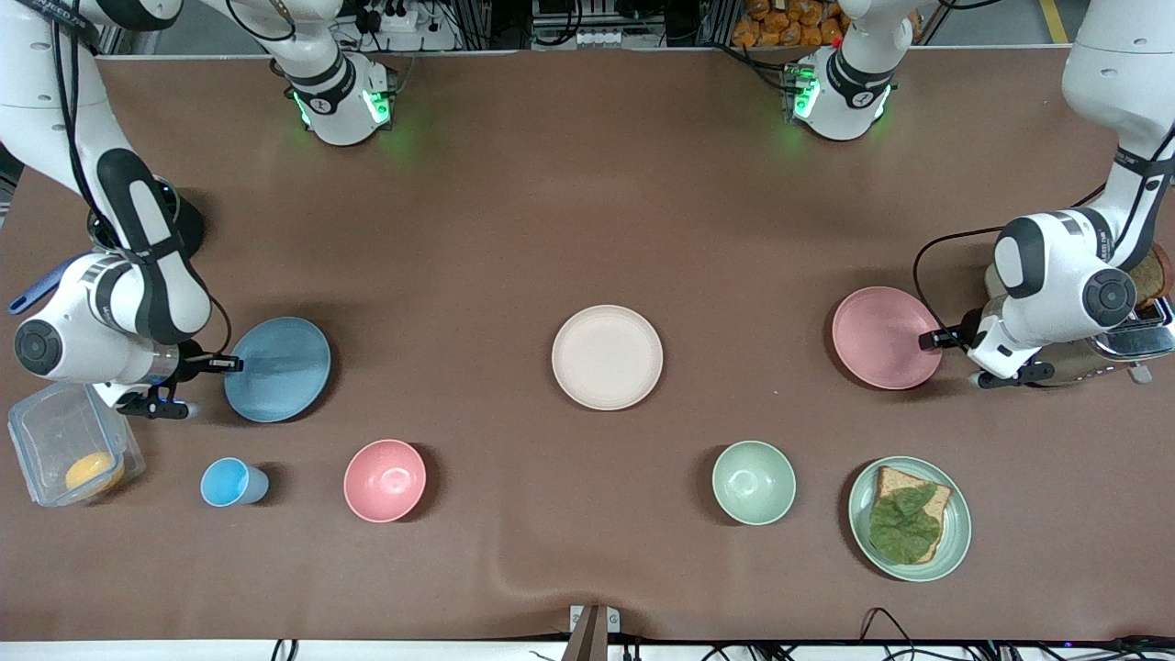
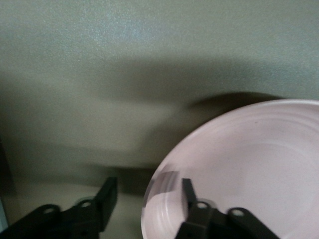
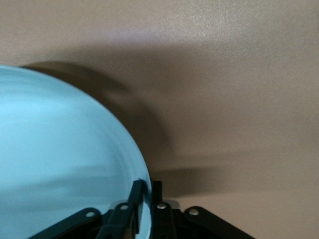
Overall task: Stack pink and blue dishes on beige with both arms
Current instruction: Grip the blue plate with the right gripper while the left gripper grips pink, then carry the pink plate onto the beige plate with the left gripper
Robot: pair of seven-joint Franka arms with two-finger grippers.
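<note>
The light blue plate point(image 1: 280, 367) point(image 3: 60, 159) lies toward the right arm's end of the table. My right gripper point(image 1: 223, 364) point(image 3: 147, 193) is shut on its rim, one finger inside and one outside. The pale pink plate point(image 1: 881, 335) point(image 2: 249, 189) lies toward the left arm's end. My left gripper point(image 1: 929, 340) point(image 2: 148, 196) is open at its rim: one finger point(image 2: 188, 191) is over the plate, the other finger point(image 2: 107, 196) is outside it. The beige plate point(image 1: 607, 356) sits bare at the table's middle, between the two.
Nearer the front camera stand a small blue cup point(image 1: 231, 482), a pink bowl point(image 1: 385, 480), a green bowl point(image 1: 754, 482) and a green plate with bread and a leaf point(image 1: 909, 519). A clear plastic box point(image 1: 69, 454) sits beside the right arm, a toaster point(image 1: 1124, 344) under the left arm.
</note>
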